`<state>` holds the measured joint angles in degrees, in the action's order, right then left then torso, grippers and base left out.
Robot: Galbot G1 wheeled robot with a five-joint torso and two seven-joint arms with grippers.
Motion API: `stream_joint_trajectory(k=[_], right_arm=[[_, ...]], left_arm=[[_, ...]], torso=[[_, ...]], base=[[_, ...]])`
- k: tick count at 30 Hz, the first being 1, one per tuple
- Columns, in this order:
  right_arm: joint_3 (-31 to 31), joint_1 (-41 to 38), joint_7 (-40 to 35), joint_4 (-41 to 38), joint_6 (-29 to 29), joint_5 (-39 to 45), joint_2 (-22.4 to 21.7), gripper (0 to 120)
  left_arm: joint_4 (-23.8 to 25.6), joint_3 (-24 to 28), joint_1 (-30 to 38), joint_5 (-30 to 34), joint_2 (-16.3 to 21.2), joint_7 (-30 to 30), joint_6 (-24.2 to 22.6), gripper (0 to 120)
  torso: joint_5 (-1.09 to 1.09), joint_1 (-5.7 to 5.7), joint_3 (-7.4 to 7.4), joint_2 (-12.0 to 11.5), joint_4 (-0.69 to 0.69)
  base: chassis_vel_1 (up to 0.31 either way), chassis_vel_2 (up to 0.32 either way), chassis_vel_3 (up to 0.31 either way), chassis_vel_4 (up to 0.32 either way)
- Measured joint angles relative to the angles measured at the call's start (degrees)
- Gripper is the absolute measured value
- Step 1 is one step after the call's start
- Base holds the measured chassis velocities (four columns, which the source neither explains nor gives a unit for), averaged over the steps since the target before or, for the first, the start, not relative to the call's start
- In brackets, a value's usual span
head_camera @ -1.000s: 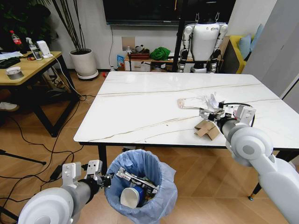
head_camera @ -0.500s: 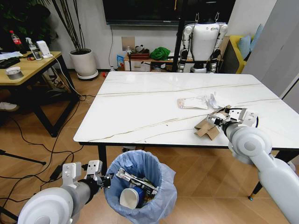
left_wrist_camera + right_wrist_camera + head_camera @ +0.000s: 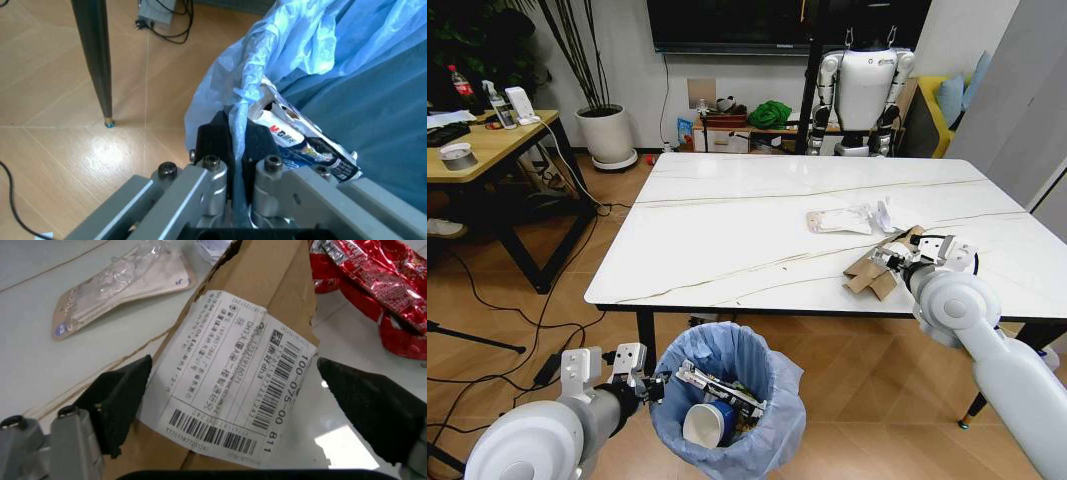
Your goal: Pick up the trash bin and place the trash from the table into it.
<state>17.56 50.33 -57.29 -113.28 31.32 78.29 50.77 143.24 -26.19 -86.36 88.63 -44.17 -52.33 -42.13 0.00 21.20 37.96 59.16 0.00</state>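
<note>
Brown cardboard box [image 3: 227, 365] lies on the table [image 3: 727, 230] between the right gripper [image 3: 247, 405]'s spread jaws, light, stiff and best pinched across its flat sides, while the left gripper [image 3: 235, 150] clamps the trash bin [image 3: 727, 400]'s thin blue-lined rim.

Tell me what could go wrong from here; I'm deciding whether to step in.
The right gripper has open jaws straddling the flattened cardboard box; the box is wide, so the jaws may slip off or only shove it. The red wrapper lies right beside it and could get pushed across the table. The left gripper pinches only the thin bag rim of the trash bin, which might tear or slide.
</note>
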Motion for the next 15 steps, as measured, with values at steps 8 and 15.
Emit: stream_joint_trajectory(k=[8, 15], right_arm=[[-0.1, 0.0, 0.6, -0.2, -0.4, -0.5, 0.0, 61], [-0.8, 0.2, 1.6, 0.1, -0.7, -1.8, 0.4, 34]], left_arm=[[0.0, -0.1, 0.2, 0.1, 0.1, 0.1, 0.0, 0], [0.0, -0.2, 0.2, 0.1, 0.2, 0.1, 0.0, 0]], torso=[[-0.01, -0.01, 0.0, 0.0, 0.0], [-0.01, -0.01, 0.0, 0.0, 0.0]], base=[[0.0, 0.0, 0.0, 0.0], [0.0, 0.0, 0.0, 0.0]])
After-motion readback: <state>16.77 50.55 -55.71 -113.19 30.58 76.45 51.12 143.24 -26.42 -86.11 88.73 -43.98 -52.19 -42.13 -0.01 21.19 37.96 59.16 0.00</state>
